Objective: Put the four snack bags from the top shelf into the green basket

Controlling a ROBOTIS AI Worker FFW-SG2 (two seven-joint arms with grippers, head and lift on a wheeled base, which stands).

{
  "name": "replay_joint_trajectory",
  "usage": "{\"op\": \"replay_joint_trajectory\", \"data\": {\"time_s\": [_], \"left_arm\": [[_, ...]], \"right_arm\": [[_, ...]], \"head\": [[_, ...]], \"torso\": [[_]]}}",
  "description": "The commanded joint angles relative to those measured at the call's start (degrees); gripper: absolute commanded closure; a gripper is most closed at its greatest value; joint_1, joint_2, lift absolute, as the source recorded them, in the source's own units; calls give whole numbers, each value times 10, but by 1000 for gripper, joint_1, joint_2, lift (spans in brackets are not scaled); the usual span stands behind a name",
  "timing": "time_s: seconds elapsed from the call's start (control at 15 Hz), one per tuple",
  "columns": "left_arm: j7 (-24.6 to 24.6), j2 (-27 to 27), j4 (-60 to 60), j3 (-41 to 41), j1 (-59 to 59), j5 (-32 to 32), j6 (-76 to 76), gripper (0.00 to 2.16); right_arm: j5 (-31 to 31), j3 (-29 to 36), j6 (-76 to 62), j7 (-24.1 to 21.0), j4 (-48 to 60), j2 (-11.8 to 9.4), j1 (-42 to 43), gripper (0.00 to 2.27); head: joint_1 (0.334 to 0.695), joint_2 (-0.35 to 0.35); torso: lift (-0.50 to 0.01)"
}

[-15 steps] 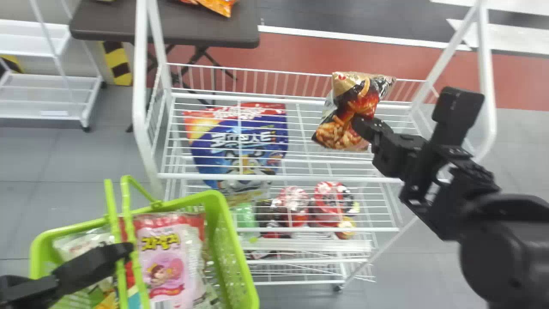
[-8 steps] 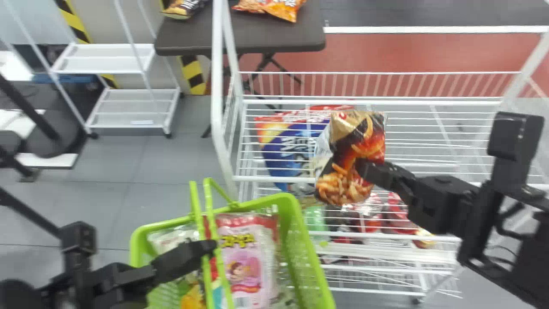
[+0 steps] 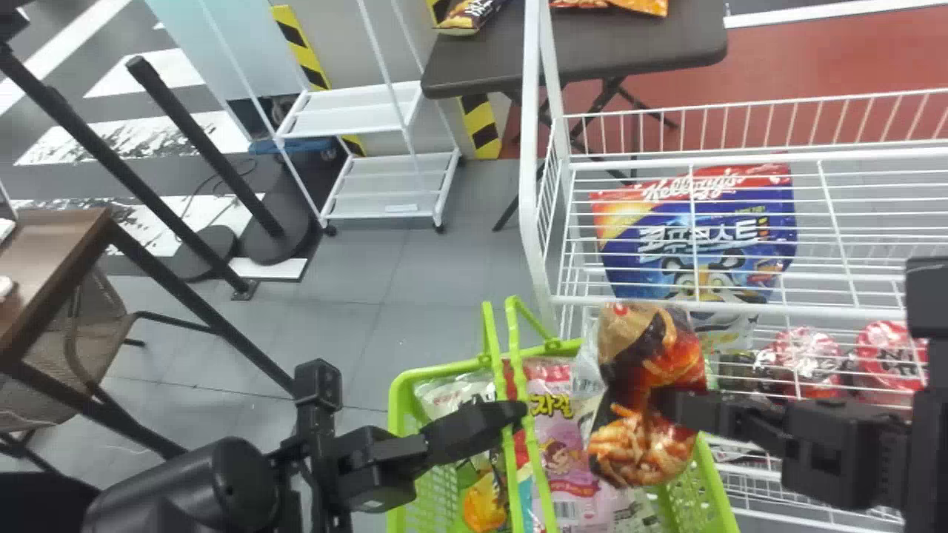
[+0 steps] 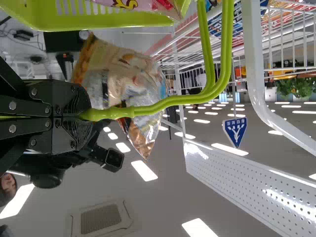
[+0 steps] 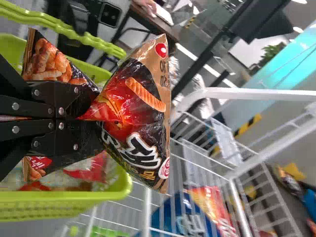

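Observation:
My left gripper (image 3: pixel 511 414) holds the handles of the green basket (image 3: pixel 722 488) at the lower middle. In the left wrist view my left gripper (image 4: pixel 86 112) is shut on the green handle (image 4: pixel 163 103). My right gripper (image 3: pixel 678 407) pinches a black and red snack bag (image 3: pixel 644 437) over the basket's right part. In the right wrist view my right gripper (image 5: pixel 79 116) is shut on the middle of that snack bag (image 5: pixel 133 108), creasing it. Inside the basket lie a pink snack bag (image 3: pixel 566 466) and an orange one (image 3: pixel 485 503), among others.
A white wire shelf (image 3: pixel 740 303) stands at the right, with a blue cereal bag (image 3: pixel 696 229) on it and red packages (image 3: pixel 800 363) lower down. Behind is a dark folding table (image 3: pixel 578 55) with snacks. A white rack (image 3: pixel 392 185) stands back left.
The snack bag in my right gripper has come from above the shelf to over the basket. The head view has swung left, shifting the shelf and basket rightward in it.

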State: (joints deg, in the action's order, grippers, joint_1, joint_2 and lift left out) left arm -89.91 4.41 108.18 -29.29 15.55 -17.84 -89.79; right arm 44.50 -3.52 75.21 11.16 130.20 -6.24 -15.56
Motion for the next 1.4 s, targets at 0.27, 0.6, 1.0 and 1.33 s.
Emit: {"op": "replay_joint_trajectory", "data": {"time_s": [0.27,0.6,1.0,1.33], "left_arm": [[-7,3,0,0,1,-3,-2,2142],[-7,3,0,1,1,-3,-2,2142],[-7,3,-1,-2,1,-3,-2,2142],[-7,3,0,0,1,-3,-2,2142]], "right_arm": [[-39,-80,14,1,-127,1,63,1460],[-34,-40,19,27,-68,-5,46,29],[34,98,5,50,14,0,17,29],[-301,47,-426,6,-28,1,-43,29]], "head": [[695,350],[695,350],[695,342],[695,132]], "torso": [[0],[0],[0],[0]]}}
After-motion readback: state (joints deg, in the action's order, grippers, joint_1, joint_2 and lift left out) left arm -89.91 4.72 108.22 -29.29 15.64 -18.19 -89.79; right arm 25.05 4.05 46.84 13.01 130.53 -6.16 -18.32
